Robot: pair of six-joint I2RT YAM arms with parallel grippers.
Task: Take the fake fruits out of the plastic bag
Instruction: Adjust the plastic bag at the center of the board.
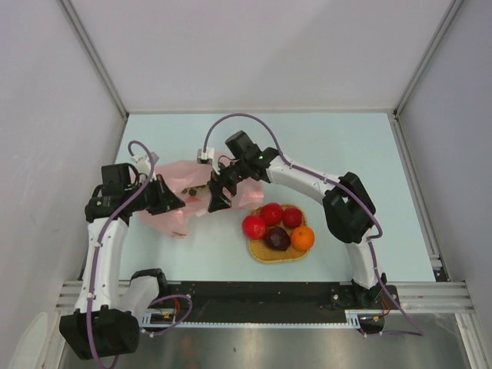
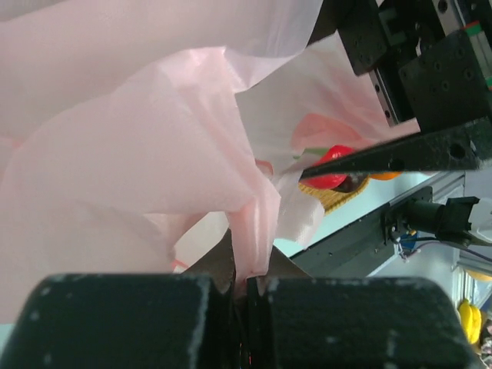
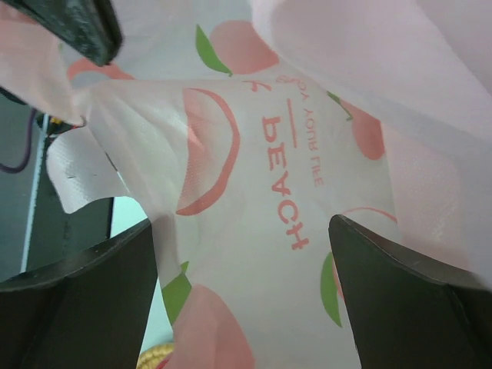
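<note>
Left gripper (image 2: 244,290): fingers (image 2: 115,323) are pressed together and clamped on a gathered fold of the bag (image 2: 138,154). Thin pink film is pinched in the seam between them and fans out above.

Right gripper (image 3: 242,261): fingers (image 3: 77,300) are spread wide and nothing is gripped. Peach-printed bag film is stretched across the gap between them. The film is seen lying against the inner edge of the finger at lower left in the right wrist view. Contact with the other finger cannot be told.

In the top view the bag is seen crumpled on the table (image 1: 346,146), left of centre. The left gripper is at its left side and the right gripper is over its right part.

Five fruits (image 1: 277,237) are seen out of the bag, on the mat (image 1: 267,257) just right of it. Three are red, one purple and one orange, all packed together and touching.

Whether anything is inside the bag cannot be told, since the folds block the view.
</note>
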